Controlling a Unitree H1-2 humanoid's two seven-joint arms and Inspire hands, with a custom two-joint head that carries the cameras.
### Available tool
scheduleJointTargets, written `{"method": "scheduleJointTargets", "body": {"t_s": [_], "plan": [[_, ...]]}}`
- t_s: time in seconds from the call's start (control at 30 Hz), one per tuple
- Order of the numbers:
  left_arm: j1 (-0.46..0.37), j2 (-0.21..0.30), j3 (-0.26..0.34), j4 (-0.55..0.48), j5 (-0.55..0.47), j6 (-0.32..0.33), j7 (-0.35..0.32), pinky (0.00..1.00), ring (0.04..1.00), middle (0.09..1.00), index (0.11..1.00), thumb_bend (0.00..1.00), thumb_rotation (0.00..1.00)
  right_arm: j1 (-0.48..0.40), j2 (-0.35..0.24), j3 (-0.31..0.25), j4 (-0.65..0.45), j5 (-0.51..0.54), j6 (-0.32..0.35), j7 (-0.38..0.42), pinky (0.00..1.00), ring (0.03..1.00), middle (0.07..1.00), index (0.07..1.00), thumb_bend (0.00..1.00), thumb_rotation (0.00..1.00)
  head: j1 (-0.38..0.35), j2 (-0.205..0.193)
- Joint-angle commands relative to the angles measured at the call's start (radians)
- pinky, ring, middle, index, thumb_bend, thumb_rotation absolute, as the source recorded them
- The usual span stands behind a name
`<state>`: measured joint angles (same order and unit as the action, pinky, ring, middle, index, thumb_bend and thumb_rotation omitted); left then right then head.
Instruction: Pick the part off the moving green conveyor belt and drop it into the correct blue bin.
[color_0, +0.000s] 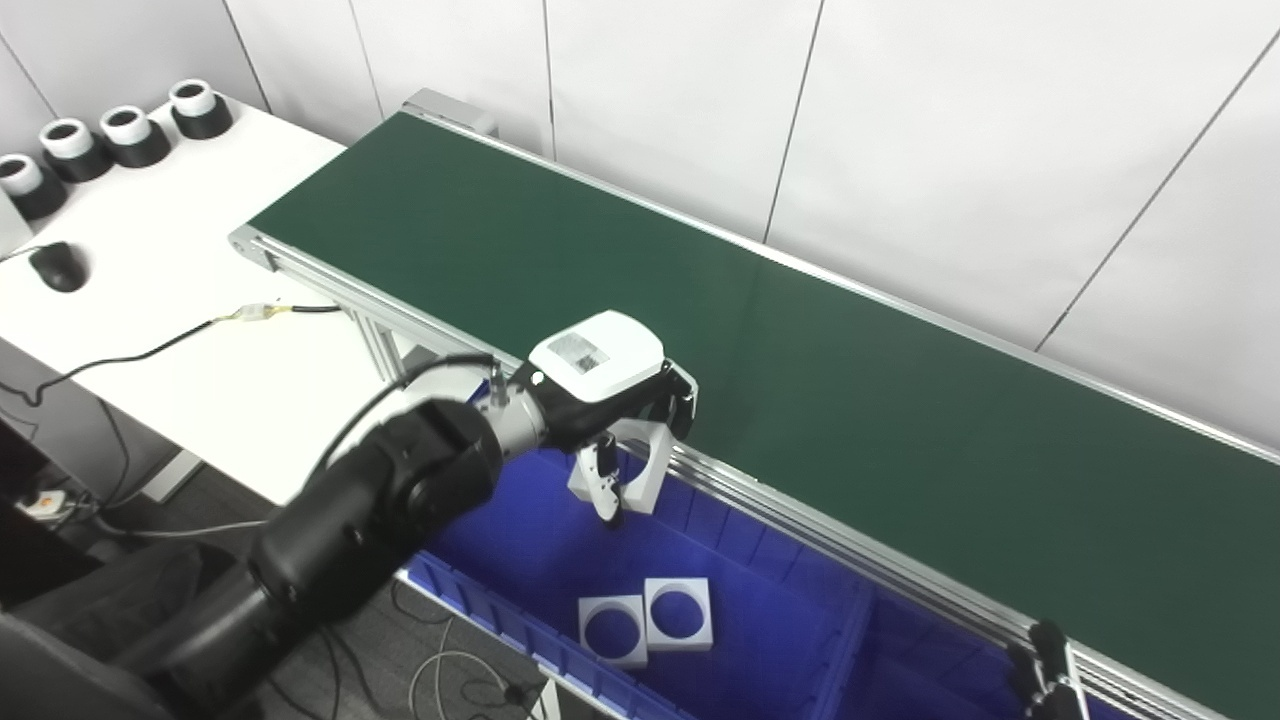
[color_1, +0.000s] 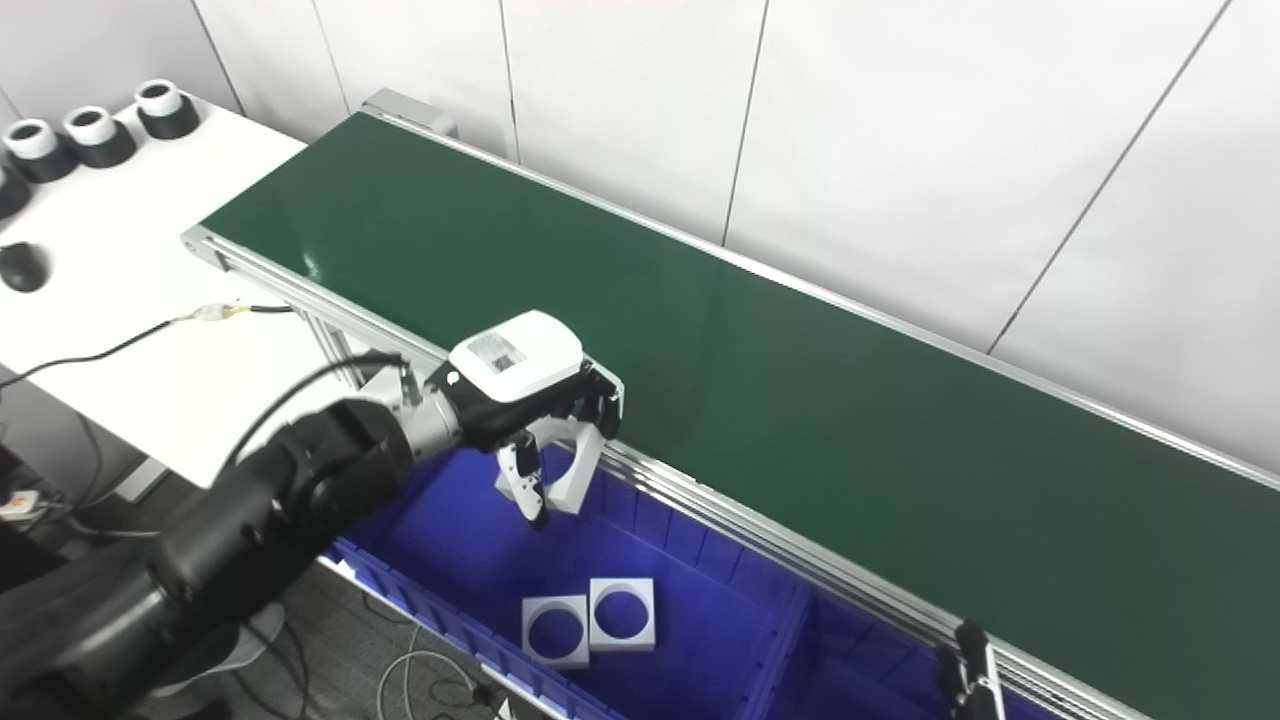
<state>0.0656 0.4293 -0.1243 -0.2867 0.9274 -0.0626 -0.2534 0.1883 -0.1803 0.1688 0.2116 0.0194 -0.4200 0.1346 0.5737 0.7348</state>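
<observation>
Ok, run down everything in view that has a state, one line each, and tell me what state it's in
left hand: shut on a white part, over the bin
white part: held, hanging above the bin floor
right hand: only a tip shows, state unclear
conveyor belt: bare, no parts on it
blue bin: open, two white square parts lying flat inside, side by side
black-and-white cylinders: upright in a row on the table

No legible text anywhere; only a blurred grey label atop the left robot hand (color_0: 612, 385).

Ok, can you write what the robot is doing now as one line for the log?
left hand: holds white part over blue bin | bin: two white parts inside | conveyor belt: bare | right hand: barely visible
</observation>
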Motion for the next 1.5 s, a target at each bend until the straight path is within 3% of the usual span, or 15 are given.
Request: {"method": "scheduleJointTargets", "body": {"t_s": [0.0,0.03,0.1,0.17,0.27,0.57,0.83,0.93,1.03,1.3,1.4,1.43,1.47], "plan": [[0.0,-0.008,0.021,0.008,0.034,-0.009,0.117,0.37,0.402,0.446,0.506,0.52,0.0,-0.007,0.008,-0.018,-0.013,0.006,-0.05,0.016,0.96,0.959,0.994,1.0,0.88,0.98,-0.002,0.002],[0.003,-0.012,0.021,0.014,0.039,-0.011,0.134,0.38,0.412,0.454,0.503,0.52,0.0,-0.006,0.01,-0.023,-0.013,0.005,-0.05,0.02,0.96,0.957,0.993,1.0,0.88,0.98,-0.002,0.002],[0.035,-0.043,0.014,0.106,0.073,-0.063,0.318,0.39,0.42,0.456,0.507,0.52,0.0,-0.004,0.013,-0.033,-0.014,0.007,-0.05,0.027,0.95,0.955,0.989,1.0,0.88,0.98,0.002,0.006],[0.047,-0.055,0.002,0.163,0.09,-0.092,0.42,0.4,0.423,0.457,0.509,0.52,0.0,-0.003,0.016,-0.041,-0.015,0.015,-0.05,0.039,0.95,0.954,0.988,1.0,0.88,0.98,0.008,0.006],[0.039,-0.045,-0.023,0.212,0.103,-0.108,0.464,0.4,0.43,0.457,0.507,0.52,0.0,-0.006,0.02,-0.051,-0.015,0.023,-0.05,0.058,0.96,0.959,0.985,1.0,0.88,0.97,0.01,-0.001],[0.0,0.023,-0.115,0.304,0.193,-0.124,0.497,0.34,0.373,0.427,0.517,0.52,0.0,-0.011,0.042,-0.075,-0.013,0.001,-0.05,0.062,0.94,0.95,0.978,1.0,0.9,0.98,0.001,-0.002],[0.001,0.034,-0.147,0.3,0.217,-0.071,0.42,0.4,0.438,0.487,0.483,0.52,0.0,-0.005,0.051,-0.078,-0.038,0.004,-0.05,0.076,0.95,0.954,0.982,1.0,0.87,0.97,-0.009,-0.001],[0.005,0.039,-0.155,0.263,0.219,-0.02,0.292,0.4,0.436,0.481,0.49,0.52,0.0,-0.006,0.052,-0.082,-0.037,0.008,-0.05,0.081,0.94,0.952,0.982,1.0,0.86,0.98,-0.009,-0.003],[0.005,0.041,-0.16,0.244,0.22,0.007,0.233,0.43,0.454,0.481,0.491,0.52,0.0,-0.007,0.053,-0.086,-0.036,0.016,-0.05,0.091,0.95,0.958,0.982,1.0,0.86,0.97,-0.012,-0.002],[0.006,0.038,-0.156,0.232,0.217,0.024,0.207,0.43,0.45,0.472,0.498,0.52,0.0,-0.002,0.054,-0.083,-0.046,-0.001,-0.05,0.084,0.95,0.959,0.986,1.0,0.86,0.98,-0.016,-0.005],[0.008,0.045,-0.159,0.224,0.224,0.035,0.183,0.46,0.504,0.493,0.487,0.52,0.0,0.0,0.056,-0.082,-0.048,0.002,-0.05,0.087,0.96,0.962,0.985,1.0,0.85,0.97,-0.024,-0.004],[0.009,0.046,-0.16,0.22,0.228,0.039,0.174,0.5,0.55,0.565,0.553,0.75,0.11,0.0,0.057,-0.081,-0.048,0.002,-0.05,0.087,0.96,0.963,0.987,1.0,0.85,0.97,-0.024,-0.004],[0.009,0.049,-0.161,0.211,0.232,0.044,0.155,0.52,0.574,0.602,0.587,0.87,0.16,0.001,0.057,-0.081,-0.049,0.0,-0.05,0.085,0.96,0.964,0.987,1.0,0.85,0.97,-0.024,-0.004]]}}
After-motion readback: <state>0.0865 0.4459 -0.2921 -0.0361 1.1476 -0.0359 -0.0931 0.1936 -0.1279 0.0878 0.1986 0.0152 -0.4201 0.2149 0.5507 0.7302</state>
